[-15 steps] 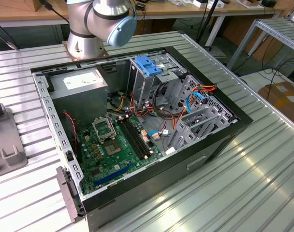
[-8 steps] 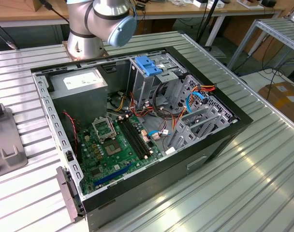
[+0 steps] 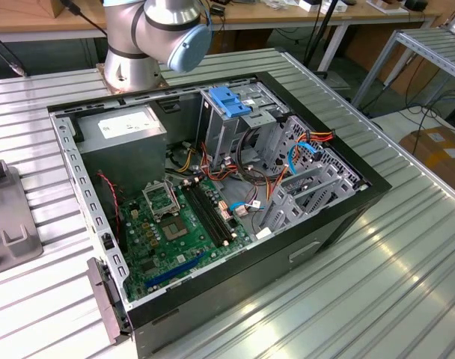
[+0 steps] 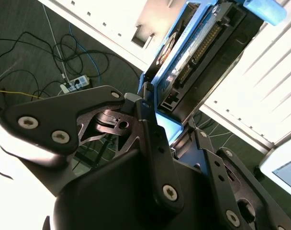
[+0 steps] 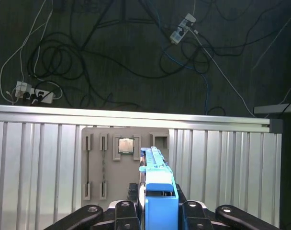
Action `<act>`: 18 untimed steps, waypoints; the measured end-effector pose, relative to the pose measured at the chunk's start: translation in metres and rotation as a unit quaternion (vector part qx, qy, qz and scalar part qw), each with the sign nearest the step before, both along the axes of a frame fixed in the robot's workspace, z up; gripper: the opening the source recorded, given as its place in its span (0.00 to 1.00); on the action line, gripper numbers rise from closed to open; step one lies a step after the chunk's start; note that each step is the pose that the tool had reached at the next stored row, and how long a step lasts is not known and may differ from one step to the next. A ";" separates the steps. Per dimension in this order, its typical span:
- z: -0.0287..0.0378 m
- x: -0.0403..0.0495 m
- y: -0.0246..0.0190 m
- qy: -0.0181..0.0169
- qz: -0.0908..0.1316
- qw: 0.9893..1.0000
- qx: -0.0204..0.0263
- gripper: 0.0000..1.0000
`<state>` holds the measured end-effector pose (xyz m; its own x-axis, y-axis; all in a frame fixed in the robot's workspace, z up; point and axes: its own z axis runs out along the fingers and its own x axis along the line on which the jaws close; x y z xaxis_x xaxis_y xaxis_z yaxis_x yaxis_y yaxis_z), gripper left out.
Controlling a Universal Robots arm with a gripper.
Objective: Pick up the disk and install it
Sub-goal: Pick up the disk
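A ribbed metal worktop point(image 3: 347, 284) carries an open computer case point(image 3: 325, 232) in the middle of the exterior view. In the case's upper part, a metal drive cage point(image 3: 239, 131) stands among loose cables point(image 3: 266, 173) that could snag. In the first wrist view the hand point(image 5: 159, 203) is clamped on the disk point(image 5: 157, 184), with a grey tray point(image 5: 112, 177) beyond it. The disk is probably stiff, light and fragile, and best gripped by its blue frame.

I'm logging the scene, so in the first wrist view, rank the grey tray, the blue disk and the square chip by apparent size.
1. grey tray
2. disk in the gripper, nearer the camera, which inflates it
3. square chip on the tray, smallest
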<state>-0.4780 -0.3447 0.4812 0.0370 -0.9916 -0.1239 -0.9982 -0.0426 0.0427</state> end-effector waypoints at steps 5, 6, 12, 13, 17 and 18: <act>0.0000 0.0000 -0.0032 0.000 0.000 1.000 0.000 0.37; 0.0000 0.0000 -0.0036 0.000 0.000 1.000 0.000 0.37; 0.0000 0.0000 -0.0073 0.000 0.000 1.000 0.000 0.37; 0.0000 0.0000 -0.0083 0.000 0.000 1.000 0.000 0.37; 0.0000 0.0000 -0.0113 0.000 0.000 1.000 0.000 0.37; 0.0000 0.0000 -0.0124 0.000 0.000 1.000 0.000 0.37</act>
<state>-0.4781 -0.3571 0.4812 0.0370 -0.9916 -0.1239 -0.9982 -0.0426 0.0427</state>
